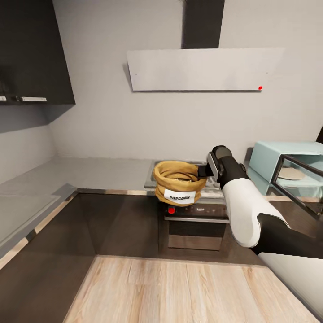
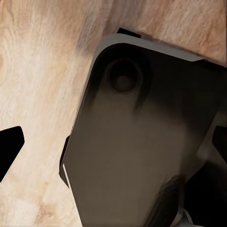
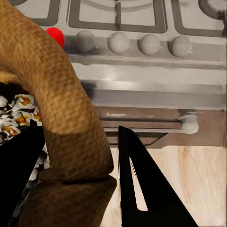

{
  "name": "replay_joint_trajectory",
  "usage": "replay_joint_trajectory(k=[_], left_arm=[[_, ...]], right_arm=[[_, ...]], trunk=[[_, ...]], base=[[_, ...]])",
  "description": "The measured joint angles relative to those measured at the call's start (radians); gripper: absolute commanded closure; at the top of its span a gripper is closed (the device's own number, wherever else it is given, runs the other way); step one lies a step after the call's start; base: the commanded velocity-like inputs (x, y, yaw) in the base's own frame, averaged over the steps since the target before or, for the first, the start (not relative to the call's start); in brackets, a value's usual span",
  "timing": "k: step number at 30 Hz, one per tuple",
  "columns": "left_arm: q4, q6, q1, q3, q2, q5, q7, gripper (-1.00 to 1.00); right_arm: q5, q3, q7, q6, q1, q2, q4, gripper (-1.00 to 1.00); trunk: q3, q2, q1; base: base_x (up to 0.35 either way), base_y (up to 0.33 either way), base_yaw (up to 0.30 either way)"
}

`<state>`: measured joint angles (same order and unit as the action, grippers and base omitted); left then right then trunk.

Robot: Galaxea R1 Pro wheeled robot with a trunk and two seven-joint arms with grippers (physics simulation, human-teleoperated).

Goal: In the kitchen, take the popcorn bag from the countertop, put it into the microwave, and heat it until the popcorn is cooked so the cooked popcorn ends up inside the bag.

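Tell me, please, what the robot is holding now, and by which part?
The right gripper holds the popcorn bag by its thick rolled rim, one finger inside and one outside.

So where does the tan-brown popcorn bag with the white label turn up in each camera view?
Head view: tan-brown popcorn bag just right of centre, held up in front of the stove by the right hand.
Right wrist view: its rolled rim sits between the fingers, popcorn inside.
Left wrist view: not in it.
Shared landmark: the stove's red knob.
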<state>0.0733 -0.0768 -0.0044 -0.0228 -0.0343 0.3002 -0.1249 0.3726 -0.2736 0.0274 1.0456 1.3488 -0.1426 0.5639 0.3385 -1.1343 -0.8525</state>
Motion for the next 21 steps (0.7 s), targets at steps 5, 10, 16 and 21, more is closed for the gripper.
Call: replay_joint_trajectory(k=[5,10,16,21], left_arm=[[-0.001,0.0,0.0,0.0,-0.001,0.0,0.0,-1.0],[-0.001,0.0,0.0,0.0,-0.002,0.0,-0.001,-1.0],[-0.002,0.0,0.0,-0.001,-0.002,0.0,0.0,-1.0],[-0.003,0.001,0.0,-0.001,-0.002,0.002,-0.001,-1.0]], right_arm=[[0.003,0.0,0.0,0.0,0.0,0.009,0.0,1.0],[0.0,0.001,-0.001,0.0,0.0,0.018,-0.001,1.0],[0.0,0.001,-0.001,0.0,0.0,0.018,-0.003,1.0],[0.0,0.001,-0.001,0.0,0.0,0.018,-0.003,1.0]], trunk=[[-0.002,0.0,0.0],[-0.004,0.0,0.0],[-0.006,0.0,-0.001],[-0.007,0.0,-0.001]], base=[[0.0,0.0,-0.284],[-0.16,0.0,-0.284],[-0.327,0.0,-0.284],[-0.335,0.0,-0.284]])
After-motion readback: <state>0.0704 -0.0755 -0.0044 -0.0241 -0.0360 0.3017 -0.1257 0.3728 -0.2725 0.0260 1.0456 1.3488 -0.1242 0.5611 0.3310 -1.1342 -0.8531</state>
